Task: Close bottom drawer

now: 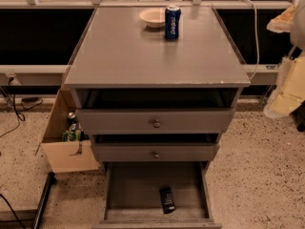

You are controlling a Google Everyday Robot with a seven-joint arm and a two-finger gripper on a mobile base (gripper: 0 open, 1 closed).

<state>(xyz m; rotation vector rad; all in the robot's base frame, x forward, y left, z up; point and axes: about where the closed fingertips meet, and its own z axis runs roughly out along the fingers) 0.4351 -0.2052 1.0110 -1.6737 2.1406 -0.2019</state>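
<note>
Gripper (287, 92) right of the cabinet (152, 51), fully open, bottom drawer (136, 187) pulled out, well below-left of it.

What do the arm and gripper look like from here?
The arm shows as pale cream-white, rounded casing at the right edge; the gripper below it is yellowish-cream and blocky. No markings or cables can be made out on either.

- One camera, high in front of the cabinet (152, 56), tilted down onto its top and drawer fronts.
- Close range; bottom drawer (138, 190) cut by lower edge.
- Gripper (286, 92) at right edge.
</note>
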